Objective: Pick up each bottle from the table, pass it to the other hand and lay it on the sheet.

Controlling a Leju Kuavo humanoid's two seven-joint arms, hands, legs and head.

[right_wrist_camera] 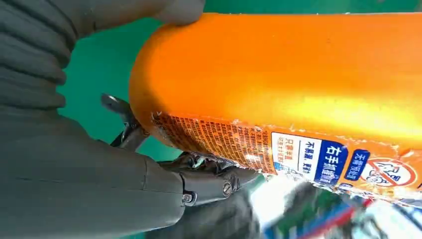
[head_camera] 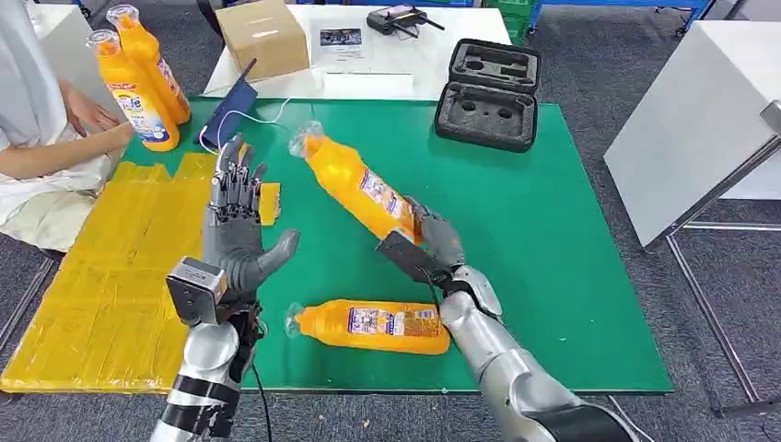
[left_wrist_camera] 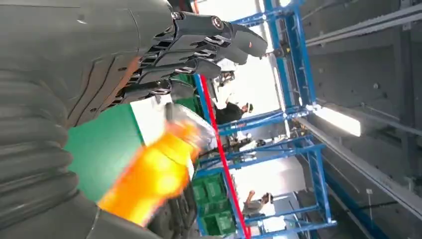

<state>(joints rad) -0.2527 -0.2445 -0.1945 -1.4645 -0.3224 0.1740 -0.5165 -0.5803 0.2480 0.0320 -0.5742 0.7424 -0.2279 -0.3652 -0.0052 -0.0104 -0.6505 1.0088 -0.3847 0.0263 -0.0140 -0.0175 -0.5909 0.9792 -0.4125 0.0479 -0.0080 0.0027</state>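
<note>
Handover pending: right hand [head_camera: 433, 241] grips orange bottle [head_camera: 355, 184] by its base above green table [head_camera: 571, 239]. Left hand [head_camera: 238, 221] empty, fingers spread. Second bottle [head_camera: 373, 326] lying on table; yellow sheet [head_camera: 110, 285] bare.

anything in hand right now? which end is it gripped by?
The right hand holds an orange bottle by its base end, with the capped neck aimed at the left hand. The left hand is open and holds nothing.
</note>
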